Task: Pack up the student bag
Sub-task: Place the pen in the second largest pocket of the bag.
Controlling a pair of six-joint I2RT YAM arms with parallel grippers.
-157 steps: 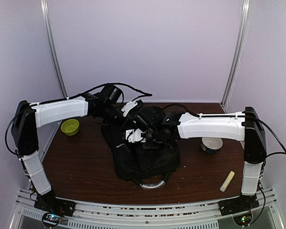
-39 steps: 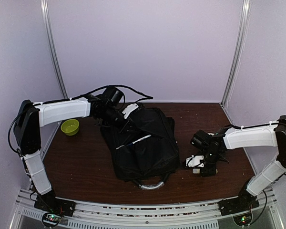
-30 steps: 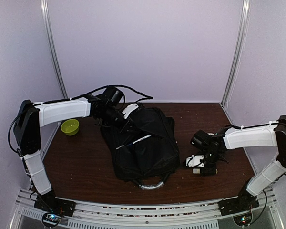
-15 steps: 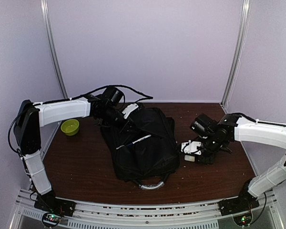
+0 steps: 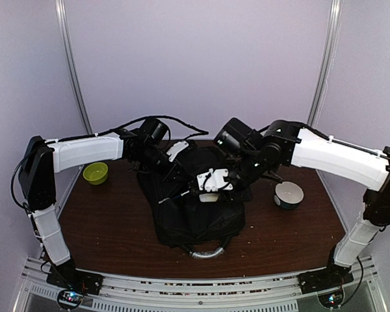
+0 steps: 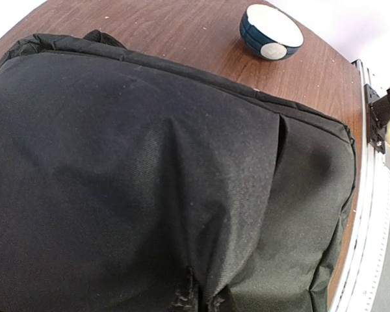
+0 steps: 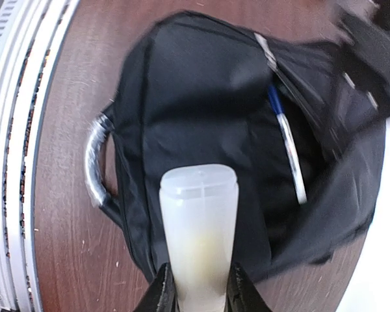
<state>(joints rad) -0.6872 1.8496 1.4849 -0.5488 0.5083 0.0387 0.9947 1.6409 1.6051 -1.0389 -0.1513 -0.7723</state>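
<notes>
The student bag (image 5: 201,218) is a large black backpack lying flat mid-table, its grey curved handle (image 5: 207,252) toward the near edge. My left gripper (image 5: 175,166) is over the bag's far half, shut on a pinched fold of the black fabric (image 6: 198,300). My right gripper (image 5: 211,185) hangs above the bag's middle, shut on a translucent white tube (image 7: 198,227) with yellowish contents, capped end forward. Below it the bag (image 7: 201,97) shows an open flap with a blue-and-white pen (image 7: 287,146) lying in it. The handle (image 7: 93,162) is at the left there.
A green bowl (image 5: 95,173) sits at the table's left. A dark blue bowl with a white inside (image 5: 288,194) stands right of the bag, also in the left wrist view as the bowl (image 6: 271,31). A metal rail (image 5: 195,286) runs along the near edge.
My right arm has lifted the white tube from the table right of the bag and swung it left, above the bag. The blue bowl shows again. The left arm has not moved.
</notes>
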